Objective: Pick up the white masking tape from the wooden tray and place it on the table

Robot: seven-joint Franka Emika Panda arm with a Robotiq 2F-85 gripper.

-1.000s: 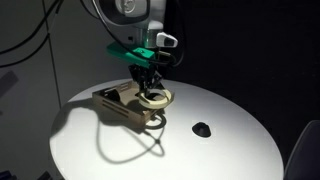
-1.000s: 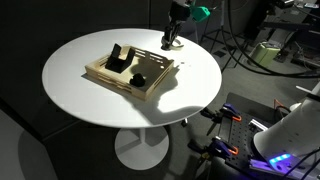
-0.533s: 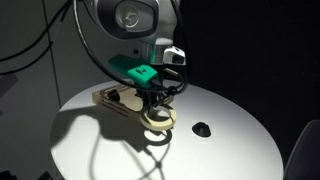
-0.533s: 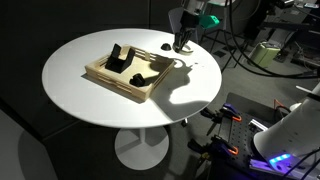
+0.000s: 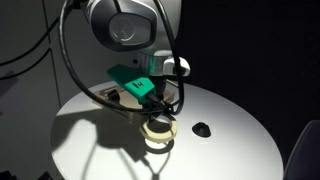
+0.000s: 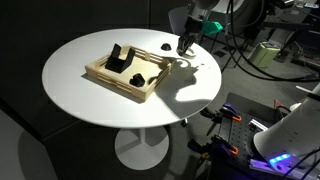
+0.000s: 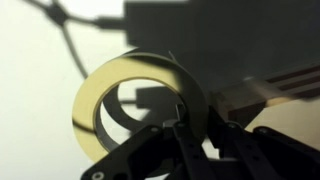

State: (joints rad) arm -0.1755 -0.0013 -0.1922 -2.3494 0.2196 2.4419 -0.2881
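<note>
The white masking tape (image 5: 158, 128) is a pale ring hanging in my gripper (image 5: 156, 112) just above the white table, past the near end of the wooden tray (image 5: 104, 97). In the wrist view my gripper (image 7: 195, 122) is shut, with one finger inside the ring and one outside, clamping the wall of the tape (image 7: 108, 100). The corner of the tray (image 7: 268, 90) lies to the right. In an exterior view my gripper (image 6: 184, 45) is beyond the tray's (image 6: 100, 75) end, over the bare table.
A small black object (image 5: 203, 129) lies on the round white table (image 5: 240, 140) near the tape. Two black items (image 6: 117, 58) (image 6: 138, 77) sit in the tray. The table edge (image 6: 205, 95) is close behind my gripper.
My gripper has carried the tape out of the tray and away from it, lowering it toward the table surface.
</note>
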